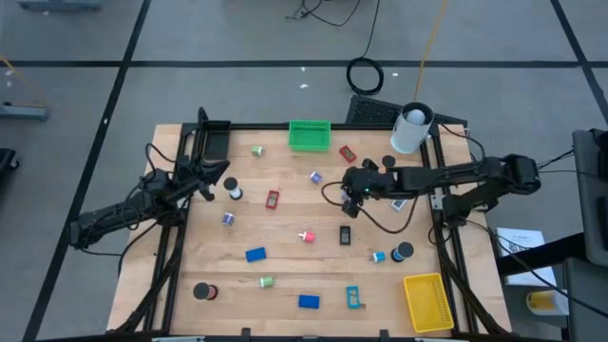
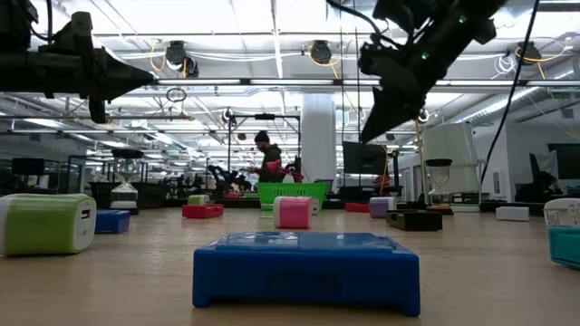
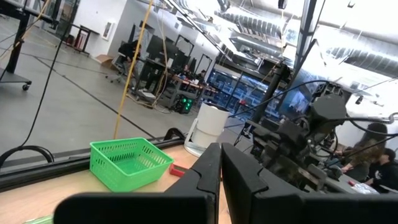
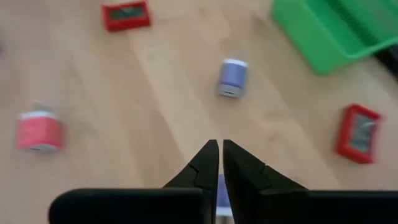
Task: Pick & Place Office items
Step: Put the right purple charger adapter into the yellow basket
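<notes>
The wooden table (image 1: 285, 237) was seen from above, with the green bin (image 1: 309, 135) at its far edge, the yellow bin (image 1: 427, 302) at the near right corner and the black bin (image 1: 211, 141) at the far left. The left arm was parked at the left side, its left gripper (image 1: 217, 175) raised with the fingers (image 3: 205, 171) pressed together and nothing between them. The right arm was stretched in over the table's middle, its right gripper (image 1: 353, 202) held high above the wood. About 20 office items lay scattered and well apart across the table, among them a purple USB charger, a pink USB charger, 2 red blocks (image 4: 126, 15) (image 4: 358, 132) and a blue block (image 2: 306, 270) at the near edge. The step in hand was judged to be an approach toward 1 item, none yet grasped. The right gripper's fingers (image 4: 205, 165) were all but closed, a narrow slit left between them, nothing held or touched. The next move would call for the fingers to be opened and lowered over a chosen item.
</notes>
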`<state>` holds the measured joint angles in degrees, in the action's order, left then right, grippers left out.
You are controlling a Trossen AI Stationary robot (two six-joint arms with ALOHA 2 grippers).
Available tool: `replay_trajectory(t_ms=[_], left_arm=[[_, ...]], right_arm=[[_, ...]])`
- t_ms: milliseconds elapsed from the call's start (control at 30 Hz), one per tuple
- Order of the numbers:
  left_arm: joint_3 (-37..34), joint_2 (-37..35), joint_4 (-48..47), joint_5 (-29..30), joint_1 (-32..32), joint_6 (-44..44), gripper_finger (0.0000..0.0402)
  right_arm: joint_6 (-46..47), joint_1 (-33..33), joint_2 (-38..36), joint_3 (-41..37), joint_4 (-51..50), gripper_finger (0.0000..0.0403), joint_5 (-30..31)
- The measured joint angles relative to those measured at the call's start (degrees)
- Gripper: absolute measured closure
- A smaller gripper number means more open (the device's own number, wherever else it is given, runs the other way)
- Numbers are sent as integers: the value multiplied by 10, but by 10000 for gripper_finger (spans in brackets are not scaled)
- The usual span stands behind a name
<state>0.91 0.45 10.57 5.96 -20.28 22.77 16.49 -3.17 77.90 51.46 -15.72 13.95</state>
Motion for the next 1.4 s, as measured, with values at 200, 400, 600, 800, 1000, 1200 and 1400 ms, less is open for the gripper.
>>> replay_trajectory(t_ms=[200,400,600,800,1000,1200,1400], left_arm=[[0,0,0,0,0,0,385],[0,0,0,0,0,0,385],[0,0,0,1,1,0,385],[0,0,0,-3,0,0,385],[0,0,0,-3,0,0,385],[0,0,0,0,0,0,385],[0,0,0,0,0,0,385]], right_arm=[[2,15,0,60,-55,370,-18],[-29,30,0,92,-88,340,-13],[-52,29,0,92,-104,291,72],[-30,31,15,92,-118,228,63],[5,13,52,135,-209,170,25],[1,7,139,265,-327,158,21],[-7,-4,188,300,-452,206,23]])
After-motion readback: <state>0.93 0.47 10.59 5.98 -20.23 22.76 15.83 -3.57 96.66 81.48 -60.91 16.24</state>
